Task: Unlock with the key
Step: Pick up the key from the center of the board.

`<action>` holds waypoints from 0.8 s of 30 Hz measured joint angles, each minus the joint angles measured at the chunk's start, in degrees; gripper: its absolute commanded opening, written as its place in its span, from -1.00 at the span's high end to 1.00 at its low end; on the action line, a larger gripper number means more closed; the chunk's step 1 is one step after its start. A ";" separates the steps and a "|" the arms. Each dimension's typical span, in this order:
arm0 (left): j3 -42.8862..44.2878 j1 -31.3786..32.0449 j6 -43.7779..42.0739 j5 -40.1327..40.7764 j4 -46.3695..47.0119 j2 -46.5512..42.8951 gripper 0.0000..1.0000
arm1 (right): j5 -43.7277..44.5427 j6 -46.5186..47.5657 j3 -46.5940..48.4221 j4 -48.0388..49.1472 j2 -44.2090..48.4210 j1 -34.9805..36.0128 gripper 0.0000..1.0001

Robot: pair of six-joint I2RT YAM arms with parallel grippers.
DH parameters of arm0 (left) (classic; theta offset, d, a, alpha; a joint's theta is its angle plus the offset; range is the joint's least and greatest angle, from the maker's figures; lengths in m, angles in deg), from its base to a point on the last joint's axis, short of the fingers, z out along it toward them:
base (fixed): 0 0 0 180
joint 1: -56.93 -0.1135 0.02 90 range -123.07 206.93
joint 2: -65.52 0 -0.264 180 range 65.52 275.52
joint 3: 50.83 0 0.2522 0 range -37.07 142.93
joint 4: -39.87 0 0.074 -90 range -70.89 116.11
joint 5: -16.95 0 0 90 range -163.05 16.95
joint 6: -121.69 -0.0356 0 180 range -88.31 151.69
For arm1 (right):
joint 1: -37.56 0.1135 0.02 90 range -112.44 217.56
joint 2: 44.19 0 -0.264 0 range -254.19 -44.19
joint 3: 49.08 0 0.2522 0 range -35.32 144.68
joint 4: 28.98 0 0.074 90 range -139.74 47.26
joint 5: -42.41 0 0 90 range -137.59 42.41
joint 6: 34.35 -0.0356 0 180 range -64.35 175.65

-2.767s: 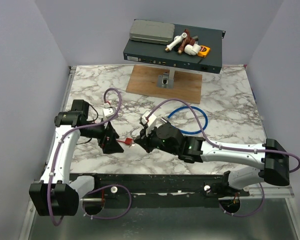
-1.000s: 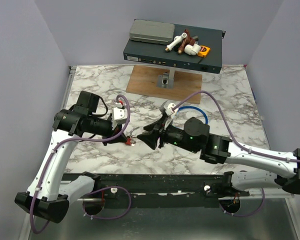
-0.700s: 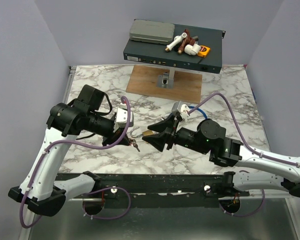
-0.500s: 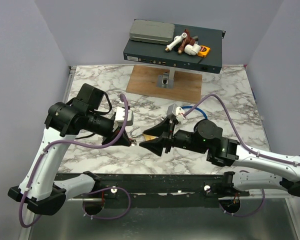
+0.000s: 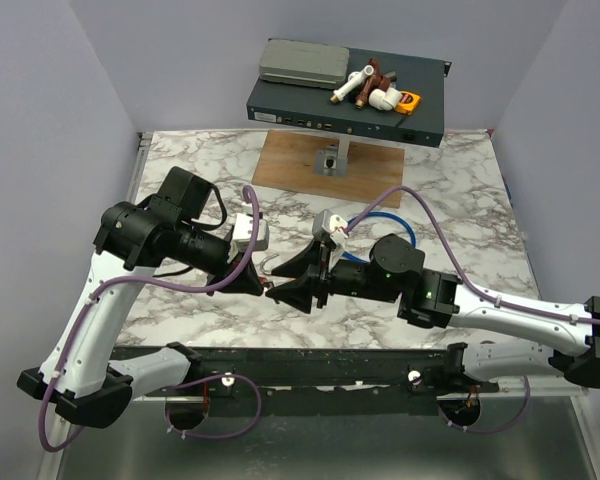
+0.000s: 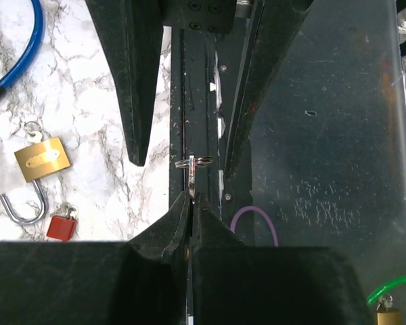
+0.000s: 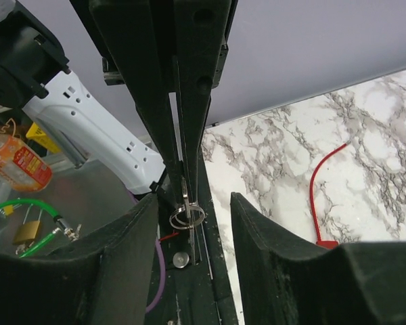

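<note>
Two grippers meet in mid-air over the near table edge. Left gripper (image 6: 191,200) is clamped on the small silver key (image 6: 192,179). Right gripper (image 7: 191,200) stands parted, fingers either side of the key's ring. Farther back, a rectangular brass padlock (image 6: 42,159) and a small red padlock (image 6: 61,227) lie on the white marble table (image 6: 101,196), well apart from the key. Assessment: insertion and turning remain outstanding. No markings are legible.

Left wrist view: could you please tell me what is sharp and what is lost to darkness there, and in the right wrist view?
Left wrist view: the key and brass padlock are sharp, but the left end effector is a near-black mass without surface detail. Right wrist view: the key is crisp too, and the marble table is evenly lit.
</note>
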 measured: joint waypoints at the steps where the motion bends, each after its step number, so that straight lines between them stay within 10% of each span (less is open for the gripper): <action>1: -0.13 0.02 -0.02 0.00 -0.02 0.00 1.00 | -0.11 0.00 0.24 0.09 -0.42 0.02 0.09; 10: -1.55 0.35 -0.07 0.02 -0.17 -0.04 1.00 | -0.26 0.81 0.87 0.35 -1.57 0.02 0.96; 24: -1.49 0.35 -0.17 0.37 -0.74 -0.20 1.00 | -1.20 0.92 2.14 -1.77 -2.10 0.04 0.99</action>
